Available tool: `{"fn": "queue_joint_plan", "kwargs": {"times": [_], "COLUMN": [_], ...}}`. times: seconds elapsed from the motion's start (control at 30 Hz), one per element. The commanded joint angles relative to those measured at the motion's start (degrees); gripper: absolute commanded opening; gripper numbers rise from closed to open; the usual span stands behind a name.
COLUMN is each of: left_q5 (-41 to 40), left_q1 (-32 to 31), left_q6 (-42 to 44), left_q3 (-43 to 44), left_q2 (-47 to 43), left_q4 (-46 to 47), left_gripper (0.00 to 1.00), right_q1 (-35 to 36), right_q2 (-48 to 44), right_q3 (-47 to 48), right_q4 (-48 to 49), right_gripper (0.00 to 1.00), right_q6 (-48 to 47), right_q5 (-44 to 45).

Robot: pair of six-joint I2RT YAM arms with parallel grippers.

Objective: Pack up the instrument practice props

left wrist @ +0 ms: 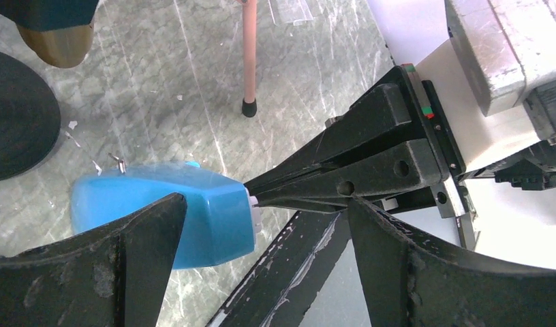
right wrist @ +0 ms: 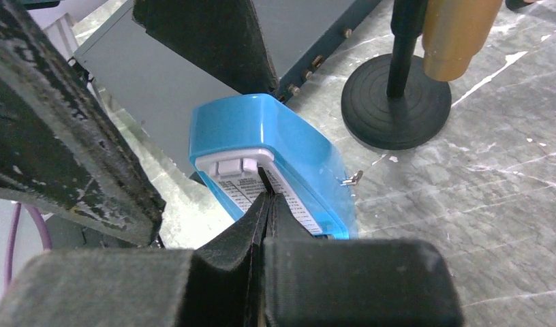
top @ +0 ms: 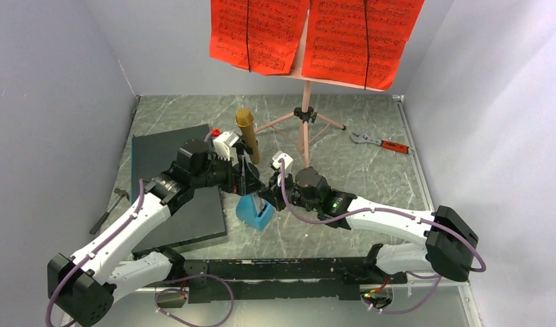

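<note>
The small blue metronome (top: 255,212) stands on the marble table between both grippers; it also shows in the left wrist view (left wrist: 193,211) and the right wrist view (right wrist: 289,136). My right gripper (top: 274,194) (right wrist: 265,197) is shut, its tips pinched on the thin dark pendulum on the metronome's white scale face. My left gripper (top: 244,178) (left wrist: 261,272) is open, its fingers straddling the metronome's top and the right gripper's tips. The gold microphone (top: 246,133) stands on its black round base (right wrist: 396,102) just behind. The pink music stand (top: 304,122) holds red pages (top: 261,34) at the back.
A large dark flat slab (top: 163,153) lies left of the metronome, under my left arm. A red-handled wrench (top: 381,142) lies at the back right. A small dark tool (top: 110,210) lies by the left wall. A stand leg (left wrist: 249,54) ends close behind the metronome.
</note>
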Motion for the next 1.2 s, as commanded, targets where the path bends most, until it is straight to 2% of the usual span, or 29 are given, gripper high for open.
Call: {"fn": "queue_joint_plan", "kwargs": {"times": [0.0, 0.33, 0.5, 0.7, 0.9, 1.1, 1.17], "left_q5": [-1.4, -9.5, -11.8, -11.3, -14.3, -19.2, -20.9], "left_q1": [-1.0, -1.0, -1.0, -1.0, -1.0, -1.0, -1.0], "left_q6": [2.5, 10.1, 10.9, 10.5, 11.0, 11.6, 12.3], "left_q3": [1.9, 5.1, 4.8, 4.3, 3.4, 1.1, 0.4], "left_q2": [-2.0, -6.3, -6.7, -6.3, -8.6, -13.3, -14.7], "left_q4": [-4.1, -18.4, -20.4, -19.5, -19.1, -17.2, -16.8], "left_gripper": [0.94, 0.94, 0.94, 0.94, 0.94, 0.94, 0.94], "right_q1": [0.6, 0.6, 0.5, 0.6, 0.6, 0.6, 0.6], "right_q2": [-1.3, -1.3, -1.3, -2.8, -6.6, -11.1, -13.2], "right_q3": [1.9, 2.2, 2.5, 2.8, 2.7, 3.8, 3.9], "right_q4": [1.9, 0.7, 0.4, -1.6, -6.3, -15.7, -18.5], "right_gripper": [0.00, 0.00, 0.00, 0.07, 0.27, 0.61, 0.76], "right_q6": [-0.3, -0.6, -0.6, -0.6, -0.1, 1.5, 2.3], "right_q5": [-3.4, -3.2, -3.8, -3.1, 1.3, 9.8, 13.0]}}
